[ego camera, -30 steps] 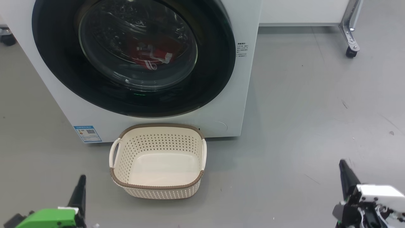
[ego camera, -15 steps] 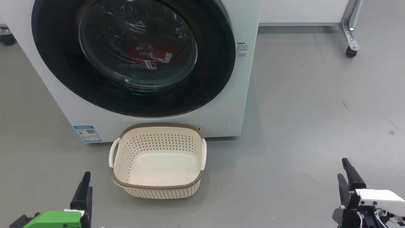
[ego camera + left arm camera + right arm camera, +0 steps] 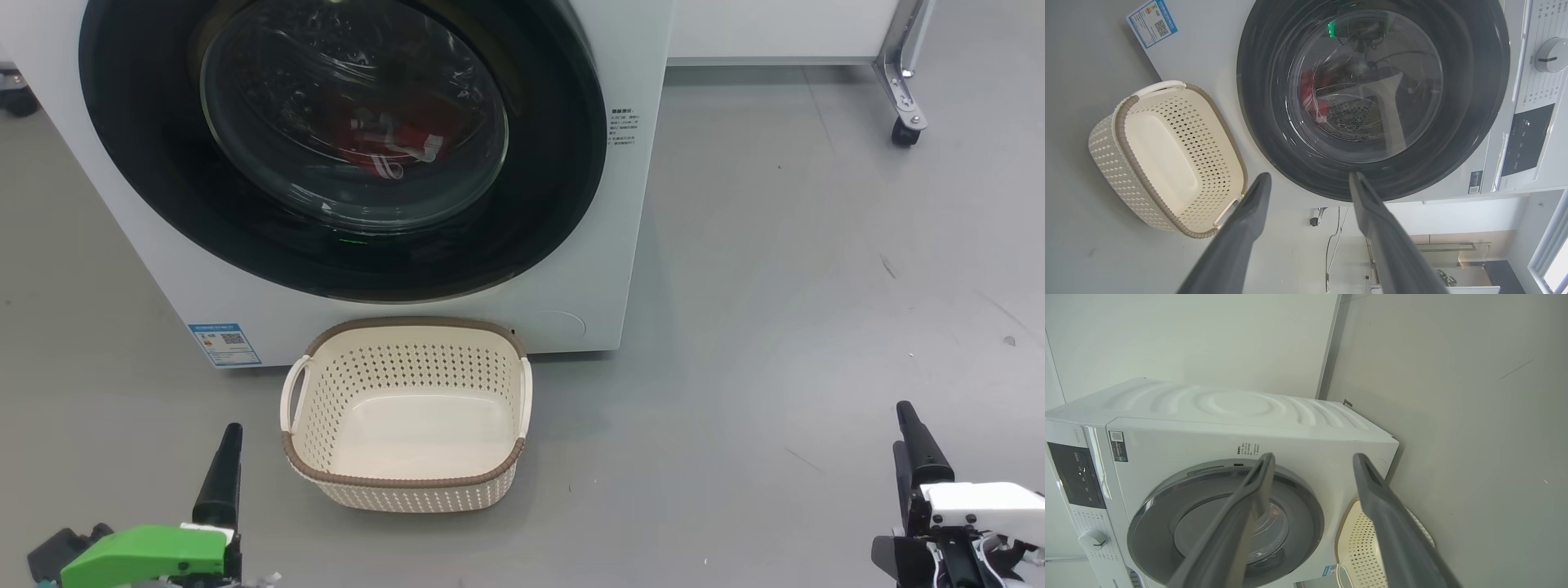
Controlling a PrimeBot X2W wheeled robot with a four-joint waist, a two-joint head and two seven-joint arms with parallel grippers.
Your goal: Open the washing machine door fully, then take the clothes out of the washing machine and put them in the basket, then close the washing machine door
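Lower left: left tool (image 3: pixel 1309 175) sits low over the floor (image 3: pixel 775 286). Its two dark fingers are spread wide with nothing between them. Its wrist view looks along them toward the door rim.

Blue label (image 3: pixel 224 344) is on the lower left corner of the washing machine (image 3: pixel 245 318).

Basket (image 3: pixel 406 482) stands on the floor just in front of the machine, under the door. It is upright and empty.

Above it, the washing machine door (image 3: pixel 555 163) appears slightly ajar, its free edge out from the white front.

Clothes (image 3: pixel 367 147) are red with white trim. They lie inside the drum and are seen through the glass.

Upper right: wheeled frame (image 3: pixel 902 90), well apart from the machine.

Lower right: right tool (image 3: pixel 1314 456), fingers likewise parted and empty, well apart from the machine.

Judgement: this is the first step, opening the door, and it is not yet begun, as neither tool touches the door. The next move calls for one tool to reach the door's edge. I cannot tell where the catch or handle sits. The tool must then catch the edge and swing the door fully wide, taking care that the swing clears the basket beneath.
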